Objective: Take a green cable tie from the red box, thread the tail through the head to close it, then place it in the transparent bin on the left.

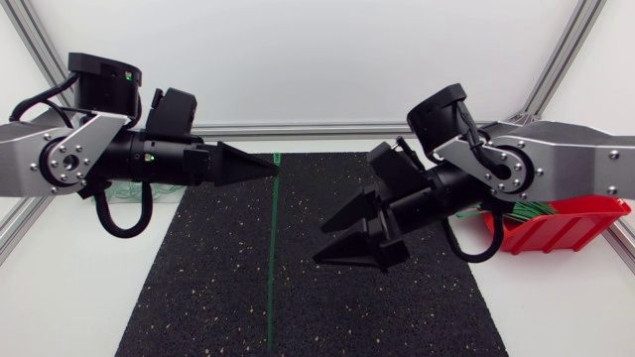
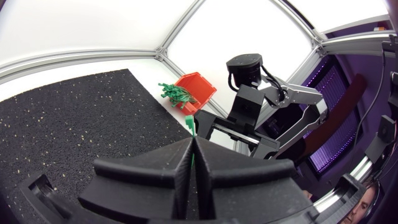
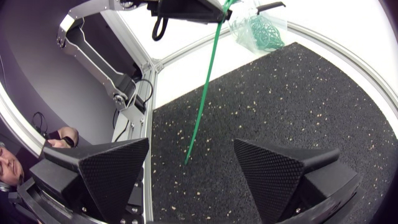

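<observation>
My left gripper (image 1: 266, 167) is shut on the head end of a green cable tie (image 1: 272, 248), which hangs straight over the black mat. In the left wrist view the tie's head (image 2: 189, 123) pokes out just past the closed fingertips (image 2: 198, 146). My right gripper (image 1: 323, 243) stands open a little to the right of the tie and is not touching it. In the right wrist view the tie (image 3: 208, 81) hangs ahead of the right gripper (image 3: 193, 165), its tail end between the spread fingers. The red box (image 1: 566, 226) at the right holds more green ties (image 1: 521, 210).
The transparent bin (image 3: 258, 28), with several green ties in it, sits at the far left behind my left arm. A black speckled mat (image 1: 397, 307) covers the middle of the white table. Aluminium frame posts stand at the back corners.
</observation>
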`<state>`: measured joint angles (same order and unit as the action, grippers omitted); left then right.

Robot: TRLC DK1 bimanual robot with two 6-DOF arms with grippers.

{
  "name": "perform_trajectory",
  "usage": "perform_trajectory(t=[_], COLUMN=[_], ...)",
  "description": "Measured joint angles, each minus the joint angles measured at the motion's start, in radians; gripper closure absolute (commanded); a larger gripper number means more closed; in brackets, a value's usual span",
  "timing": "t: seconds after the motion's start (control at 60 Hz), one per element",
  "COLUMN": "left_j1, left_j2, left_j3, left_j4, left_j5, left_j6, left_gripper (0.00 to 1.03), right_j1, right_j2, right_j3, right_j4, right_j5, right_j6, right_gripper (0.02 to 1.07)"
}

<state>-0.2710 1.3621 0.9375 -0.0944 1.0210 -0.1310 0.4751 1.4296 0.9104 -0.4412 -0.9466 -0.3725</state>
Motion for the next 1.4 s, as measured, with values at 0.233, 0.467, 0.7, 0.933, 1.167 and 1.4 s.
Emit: perform_trajectory(t=[0.233, 0.467, 0.7, 0.933, 1.167, 1.4], left_j1=[0.011, 0.036, 0.041, 0.057, 0.059, 0.059], left_j2=[-0.034, -0.052, -0.063, -0.064, -0.064, -0.063], left_j3=[-0.023, -0.041, -0.041, -0.042, -0.043, -0.043], left_j4=[-0.014, -0.029, -0.032, -0.037, -0.045, -0.076], left_j5=[-0.047, -0.066, -0.066, -0.066, -0.066, -0.048], left_j6=[0.056, 0.080, 0.084, 0.084, 0.084, 0.075], left_gripper=[0.99, 1.00, 1.00, 1.00, 0.99, 1.00], right_j1=[0.008, 0.135, 0.191, 0.192, 0.238, 0.294], right_j2=[-0.008, -0.063, -0.076, -0.088, -0.139, -0.224], right_j3=[0.000, -0.003, -0.013, -0.013, -0.108, -0.319], right_j4=[-0.142, -0.145, -0.157, -0.205, 0.064, 0.385], right_j5=[0.090, 0.546, 0.614, 0.603, 0.622, 0.695], right_j6=[-0.151, -0.221, -0.241, -0.359, -0.519, -0.710], right_gripper=[0.06, 0.06, 0.06, 0.06, 0.06, 0.06])
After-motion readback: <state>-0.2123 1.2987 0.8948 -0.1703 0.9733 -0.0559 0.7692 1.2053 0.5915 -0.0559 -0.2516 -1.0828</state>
